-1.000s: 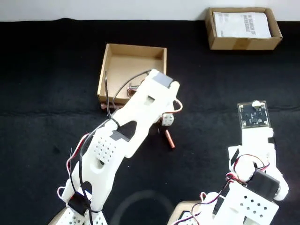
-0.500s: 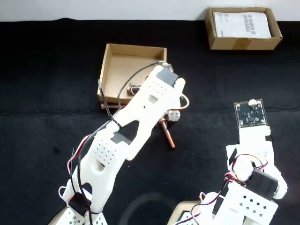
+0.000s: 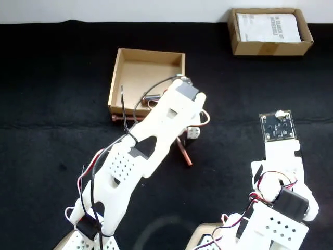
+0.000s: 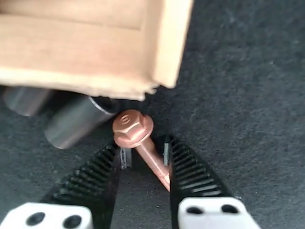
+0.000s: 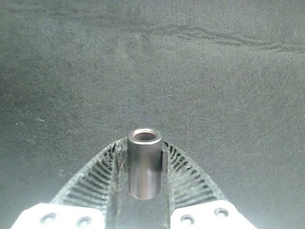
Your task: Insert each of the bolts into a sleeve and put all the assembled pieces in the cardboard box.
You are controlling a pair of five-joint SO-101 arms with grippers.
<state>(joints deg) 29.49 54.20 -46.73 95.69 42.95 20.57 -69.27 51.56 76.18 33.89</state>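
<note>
A copper bolt (image 4: 136, 136) with a flanged hex head lies on the black mat just off the cardboard box's (image 4: 95, 52) corner. My left gripper (image 4: 143, 160) is open and low over the mat, one finger on each side of the bolt's shaft, which leans against one finger. From above, the bolt (image 3: 185, 154) pokes out from under the left arm (image 3: 156, 130), in front of the box (image 3: 122, 78). My right gripper (image 5: 143, 145) is shut on a dark grey sleeve (image 5: 144, 167), held upright with its bore showing. The right arm (image 3: 280, 127) stands at the lower right.
Two dark sleeves (image 4: 71, 121) lie against the box's front wall. Another copper bolt head (image 3: 115, 118) shows at the box's front left corner. A dark sleeve (image 3: 150, 99) lies inside the box near its front wall. A second cardboard box (image 3: 270, 31) holding a paper sits far right.
The left arm swung right and toward the box, then eased back a little, ending over the bolt. The right arm's wrist shifted slightly left, still holding the sleeve.
</note>
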